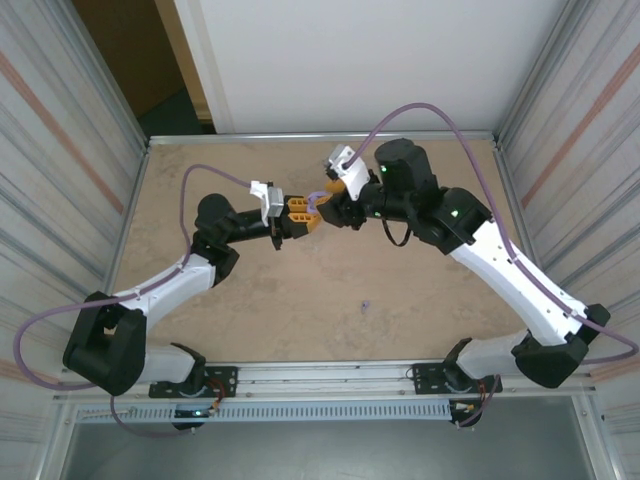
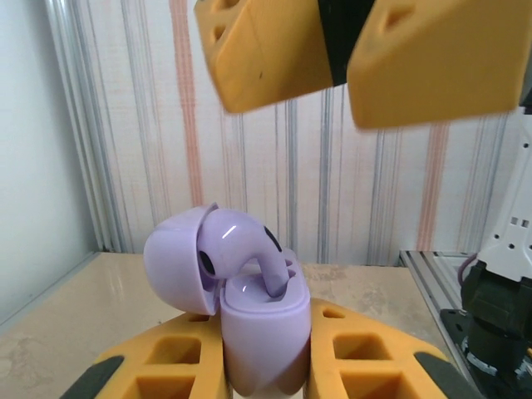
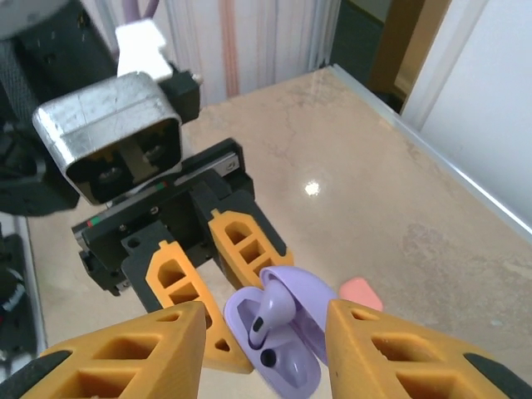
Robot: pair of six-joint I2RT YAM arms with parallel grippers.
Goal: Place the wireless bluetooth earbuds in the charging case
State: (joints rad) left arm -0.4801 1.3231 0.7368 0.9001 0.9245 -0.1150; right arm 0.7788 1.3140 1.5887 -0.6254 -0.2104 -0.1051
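Left wrist view: left gripper (image 2: 266,359) squeezed an open purple plastic case (image 2: 264,326) holding a purple stemmed earbud (image 2: 241,243); right gripper (image 2: 335,81) hung half-open, empty.

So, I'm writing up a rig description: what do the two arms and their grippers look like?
The left arm and right arm mix white link shells with black joints and bases. A purple cable loops to each wrist, beside a white camera housing. Small green lights glow on the right arm. The left gripper and right gripper have chunky orange fingers with hollow pockets.
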